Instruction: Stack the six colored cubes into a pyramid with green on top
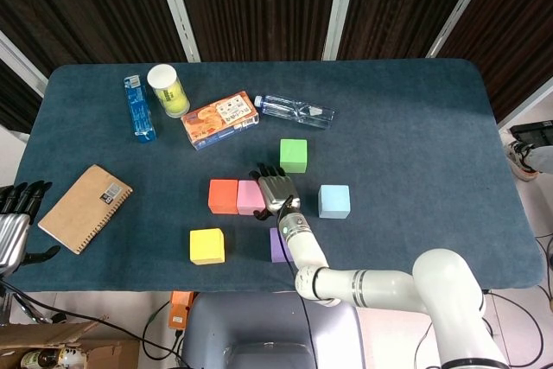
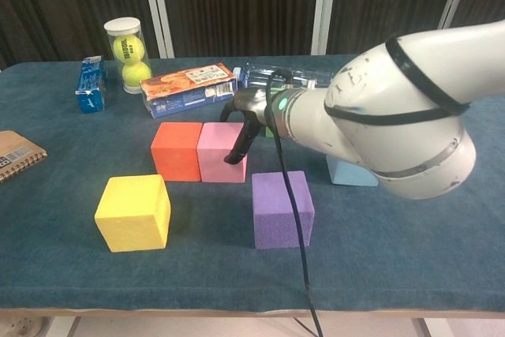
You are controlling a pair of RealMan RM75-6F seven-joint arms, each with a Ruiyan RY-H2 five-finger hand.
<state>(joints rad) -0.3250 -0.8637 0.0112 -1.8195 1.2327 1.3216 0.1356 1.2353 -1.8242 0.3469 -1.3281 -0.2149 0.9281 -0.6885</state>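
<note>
Six cubes lie on the blue table: orange (image 1: 223,196) and pink (image 1: 250,198) touching side by side, green (image 1: 294,155) behind them, light blue (image 1: 333,201) to the right, yellow (image 1: 206,246) and purple (image 1: 278,248) in front. My right hand (image 1: 275,191) is around the pink cube's right side with fingers spread and holds nothing. In the chest view its thumb (image 2: 237,146) points down at the pink cube (image 2: 217,151). The arm hides part of the purple cube and, in the chest view, most of the green one. My left hand (image 1: 12,229) sits at the far left edge, fingers apart, empty.
At the back left stand a tennis ball tube (image 1: 168,90), a blue box (image 1: 138,108), an orange snack box (image 1: 220,119) and a lying water bottle (image 1: 295,111). A brown notebook (image 1: 85,207) lies near the left hand.
</note>
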